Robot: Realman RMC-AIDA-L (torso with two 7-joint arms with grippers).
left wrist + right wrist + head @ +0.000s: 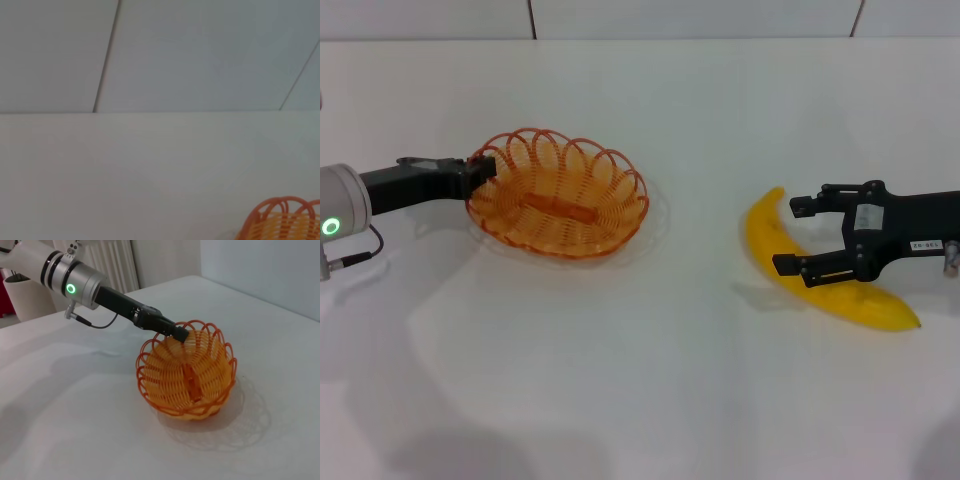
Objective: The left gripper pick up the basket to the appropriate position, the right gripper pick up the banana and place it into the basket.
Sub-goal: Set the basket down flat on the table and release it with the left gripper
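Well, my left gripper is closed thin on the rim at the basket's left end, on the table; my right gripper is spread wide above the banana, holding nothing yet; banana well apart from the basket, flat on the table. I see several risks: such an edge pinch may let the basket tip or slip when lifted; my right fingers may close off-centre, so the smooth curved banana rolls or swings; and, being longer than the basket, it may teeter on the rim and tumble out.
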